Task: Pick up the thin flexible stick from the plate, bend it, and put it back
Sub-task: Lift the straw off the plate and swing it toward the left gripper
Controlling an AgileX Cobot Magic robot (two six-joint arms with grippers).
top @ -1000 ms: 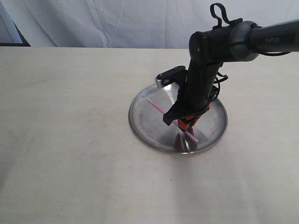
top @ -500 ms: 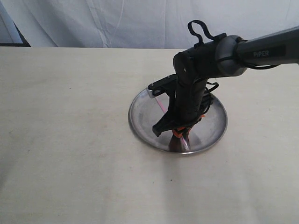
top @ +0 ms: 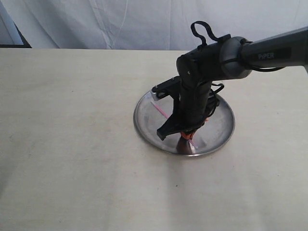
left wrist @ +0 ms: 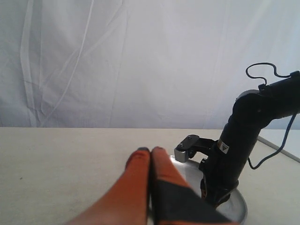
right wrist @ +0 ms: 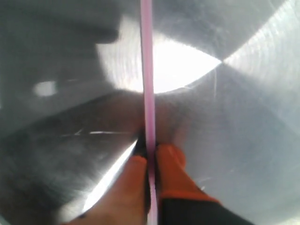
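Note:
The thin pink stick (top: pixel 160 110) lies across the round silver plate (top: pixel 147 122) in the exterior view, its middle hidden behind the right arm. In the right wrist view the pink stick (right wrist: pixel 148 79) runs straight between the orange fingers, and my right gripper (right wrist: pixel 150 151) is shut on it just above the plate's brushed surface (right wrist: pixel 243 98). My right gripper (top: pixel 185 136) points down into the plate's front part. The left gripper (left wrist: pixel 150 152) is shut with nothing in it, held away from the plate (left wrist: pixel 241 211), facing the right arm.
The plate sits on a wide beige tabletop (top: pixel 67 134) with a white cloth backdrop (top: pixel 120 24) behind it. The black right arm (top: pixel 260 50) reaches in from the right above the plate. A dark object edge (top: pixel 9 33) shows at the far left.
The right arm has lowered slightly over the plate, and its fingers have come together on the pink stick near the plate's front. The stick's far end has shifted slightly.

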